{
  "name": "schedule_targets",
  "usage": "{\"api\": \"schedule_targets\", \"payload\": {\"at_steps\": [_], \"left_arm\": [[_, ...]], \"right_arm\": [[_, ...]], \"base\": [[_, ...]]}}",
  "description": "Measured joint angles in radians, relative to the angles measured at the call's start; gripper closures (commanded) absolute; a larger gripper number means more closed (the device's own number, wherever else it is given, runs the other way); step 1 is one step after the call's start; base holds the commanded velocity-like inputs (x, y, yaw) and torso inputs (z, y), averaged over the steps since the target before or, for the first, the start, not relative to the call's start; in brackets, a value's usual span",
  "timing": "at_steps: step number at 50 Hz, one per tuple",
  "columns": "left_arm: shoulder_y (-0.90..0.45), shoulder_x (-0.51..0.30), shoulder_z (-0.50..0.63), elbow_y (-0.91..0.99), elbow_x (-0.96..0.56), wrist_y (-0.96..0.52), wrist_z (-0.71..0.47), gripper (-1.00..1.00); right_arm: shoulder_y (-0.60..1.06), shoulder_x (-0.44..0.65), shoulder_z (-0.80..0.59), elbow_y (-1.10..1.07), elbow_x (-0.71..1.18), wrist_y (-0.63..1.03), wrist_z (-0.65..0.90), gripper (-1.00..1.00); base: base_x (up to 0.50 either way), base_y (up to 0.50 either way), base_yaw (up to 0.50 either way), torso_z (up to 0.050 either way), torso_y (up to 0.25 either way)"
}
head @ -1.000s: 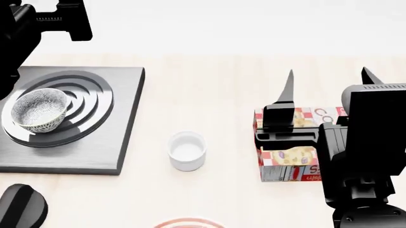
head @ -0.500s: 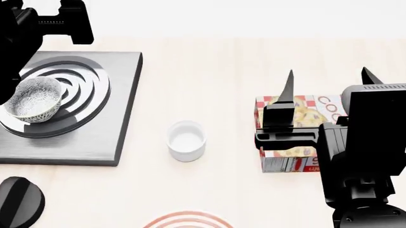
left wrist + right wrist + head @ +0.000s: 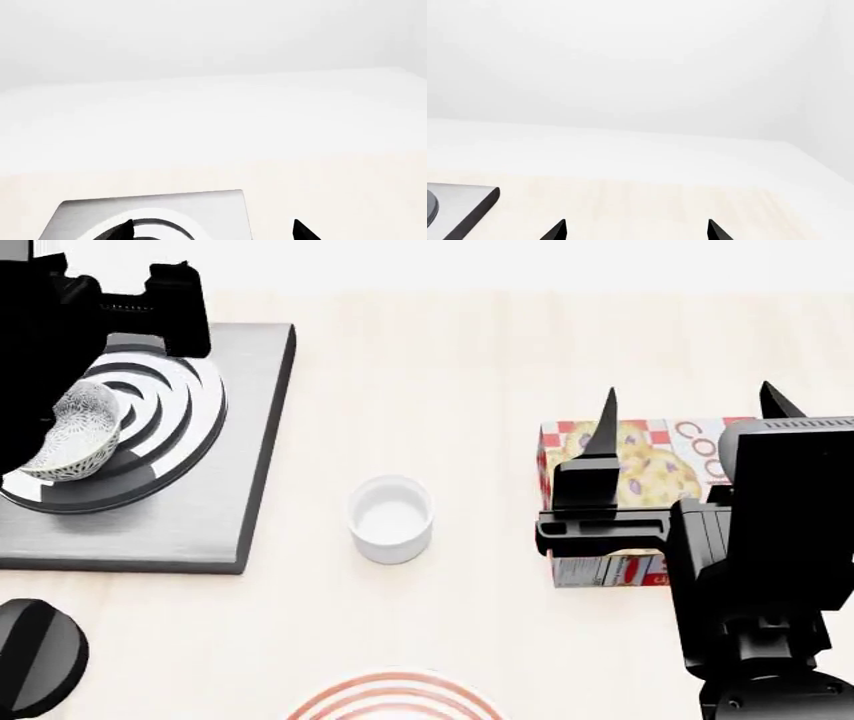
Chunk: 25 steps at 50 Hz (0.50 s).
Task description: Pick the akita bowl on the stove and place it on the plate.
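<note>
The akita bowl [image 3: 80,430], speckled black and white, sits on the ringed burner of the stove [image 3: 247,460] at the left of the head view. My left arm [image 3: 100,310] hangs over it and covers its left side. In the left wrist view my left gripper [image 3: 212,231] is open, with the stove's far edge [image 3: 207,207] between the tips; the bowl is out of that view. The plate [image 3: 394,698], white with red rings, peeks in at the near edge. My right gripper [image 3: 691,400] is open above the table [image 3: 636,231], holding nothing.
A plain white cup [image 3: 391,518] stands between the stove and a cookie box [image 3: 654,475] that lies under my right gripper. A round black knob [image 3: 34,655] sits at the near left. The stove's corner [image 3: 464,202] shows in the right wrist view.
The head view has tilted nearer, so the stove, cup and box sit higher and more of the plate shows. My left arm now covers part of the bowl. The right arm looks unmoved.
</note>
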Motion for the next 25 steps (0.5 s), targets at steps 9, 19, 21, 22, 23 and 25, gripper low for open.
{"api": "schedule_targets", "payload": {"at_steps": [9,19,21,22,23,25], "left_arm": [[0.001,0.004,0.031,-0.014,0.012,-0.053,-0.015,-1.00],[0.022,0.001,0.064,-0.029,0.031,-0.080,-0.034,-1.00],[0.029,0.000,0.070,-0.031,0.035,-0.084,-0.038,-1.00],[0.031,-0.001,0.073,-0.031,0.037,-0.086,-0.039,-1.00],[0.034,-0.001,0.076,-0.032,0.038,-0.087,-0.041,-1.00],[0.040,-0.003,0.082,-0.034,0.042,-0.089,-0.044,-1.00]], "right_arm": [[0.001,0.002,0.000,-0.003,0.005,0.003,0.003,-1.00],[0.002,0.004,-0.001,-0.001,0.009,0.002,0.006,-1.00],[0.003,0.005,-0.001,-0.002,0.010,0.003,0.006,-1.00],[0.003,0.005,-0.001,-0.002,0.010,0.003,0.007,-1.00],[0.003,0.005,-0.001,-0.002,0.011,0.003,0.007,-1.00],[0.003,0.006,-0.001,-0.003,0.012,0.004,0.008,-1.00]], "base": [[0.00,0.00,0.00,0.000,0.000],[0.00,0.00,0.00,0.000,0.000],[0.00,0.00,0.00,0.000,0.000],[0.00,0.00,0.00,0.000,0.000],[0.00,0.00,0.00,0.000,0.000],[0.00,0.00,0.00,0.000,0.000]]}}
